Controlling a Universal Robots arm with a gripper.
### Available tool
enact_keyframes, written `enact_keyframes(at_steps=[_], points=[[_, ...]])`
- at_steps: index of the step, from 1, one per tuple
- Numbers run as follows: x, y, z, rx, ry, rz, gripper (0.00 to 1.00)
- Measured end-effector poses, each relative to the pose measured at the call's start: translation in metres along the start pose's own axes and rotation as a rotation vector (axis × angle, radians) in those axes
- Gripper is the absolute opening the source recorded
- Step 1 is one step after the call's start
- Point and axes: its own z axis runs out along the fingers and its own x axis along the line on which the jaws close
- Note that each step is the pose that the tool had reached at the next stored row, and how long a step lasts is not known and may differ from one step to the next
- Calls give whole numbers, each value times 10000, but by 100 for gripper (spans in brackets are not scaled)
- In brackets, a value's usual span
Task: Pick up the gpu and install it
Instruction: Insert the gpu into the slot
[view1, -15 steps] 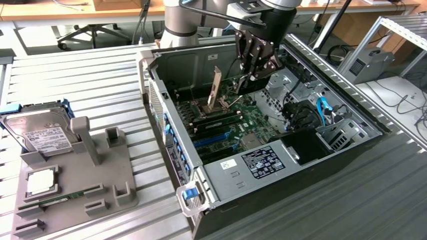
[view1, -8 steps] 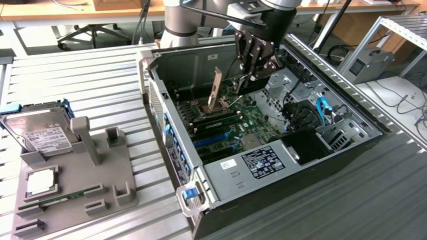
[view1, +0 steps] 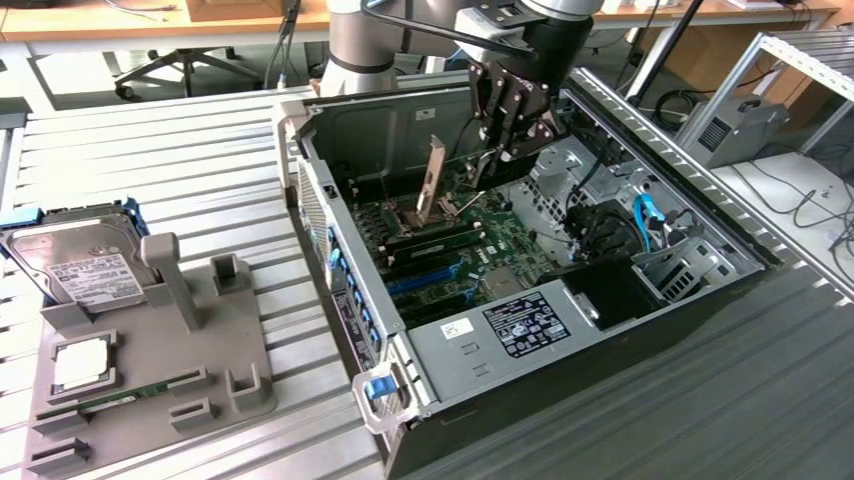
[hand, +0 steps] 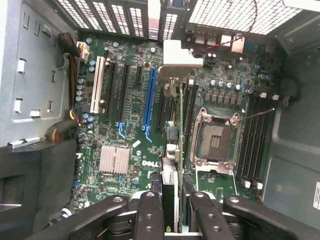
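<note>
Currently clamped between the black fingers (hand: 149, 215): the gpu (hand: 170, 190), a thin flat card seen edge-on, dark along its rim, with its silver metal end bracket toward the perforated rear wall of the open black and grey computer case (view1: 441, 350). Held upright inside that case, above the green motherboard (hand: 130, 100), between the long blue expansion slot (hand: 148, 97) and the empty square silver processor socket (hand: 214, 137); impossible to tell whether touching any slot. Seen from outside, reaching down into the case from above. Beside the case, toward the exterior view's left, a grey plastic holder (view1: 147, 400) on the slatted metal tabletop (view1: 174, 150), carrying a silver boxy hard drive with white label (view1: 80, 270).
</note>
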Motion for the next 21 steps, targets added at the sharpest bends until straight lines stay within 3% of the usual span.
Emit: enact_keyframes(at_steps=[21], points=[[0, 0, 4, -19, 16, -724, 26]])
